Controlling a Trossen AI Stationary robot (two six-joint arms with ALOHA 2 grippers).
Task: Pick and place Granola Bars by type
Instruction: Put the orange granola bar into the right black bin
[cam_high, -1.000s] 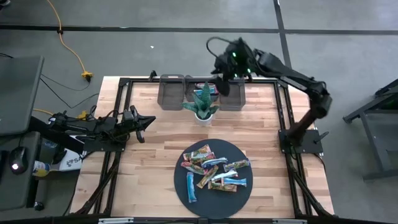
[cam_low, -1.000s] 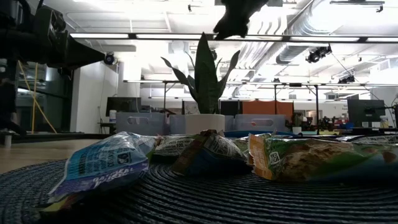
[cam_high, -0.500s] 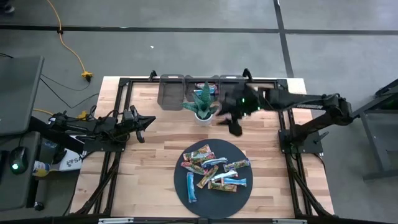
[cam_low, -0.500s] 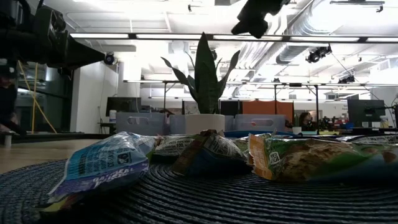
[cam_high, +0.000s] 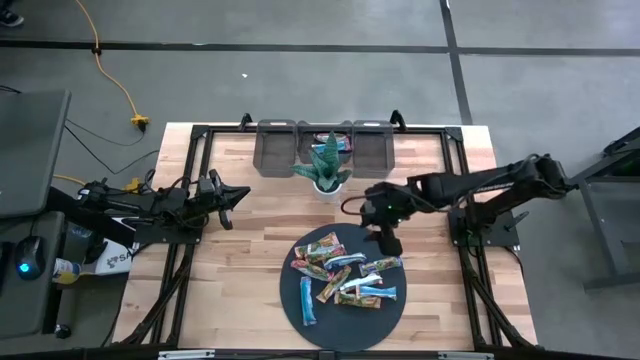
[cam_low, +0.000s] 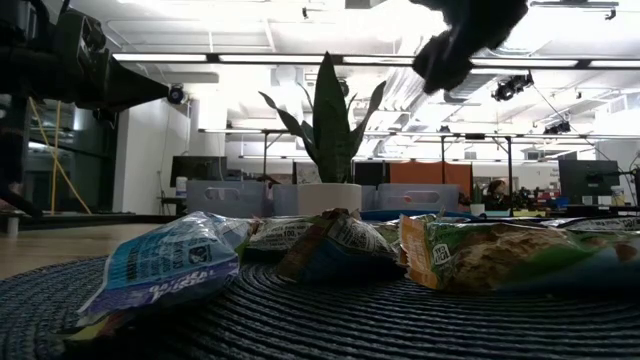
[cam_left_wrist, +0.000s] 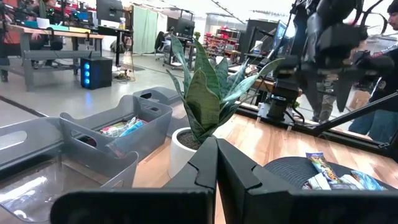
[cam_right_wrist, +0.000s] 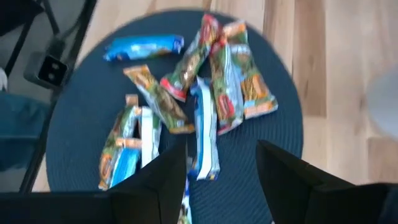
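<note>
Several granola bars (cam_high: 343, 275) in blue, green, orange and white wrappers lie in a loose heap on a round dark mat (cam_high: 345, 332). My right gripper (cam_high: 386, 241) hangs open above the mat's far right edge, tipped downward. Its wrist view looks down on the bars (cam_right_wrist: 199, 106), and nothing is between its fingers (cam_right_wrist: 163, 183). In the low view it shows high above the bars (cam_low: 450, 55). A few more bars lie in the middle grey bin (cam_high: 333, 142) at the far edge. My left gripper (cam_high: 236, 195) rests shut and level at the table's left side.
A row of grey bins (cam_high: 280, 148) stands along the far edge. A spiky potted plant (cam_high: 323, 168) in a white pot stands just in front of them, between the bins and the mat. Bare wooden table (cam_high: 250, 260) lies left of the mat.
My right gripper has swung from above the far bins toward the table's near edge and down, passing right of the plant. It now hangs over the mat's far right edge, tipped more steeply downward. Its fingers stay open.
</note>
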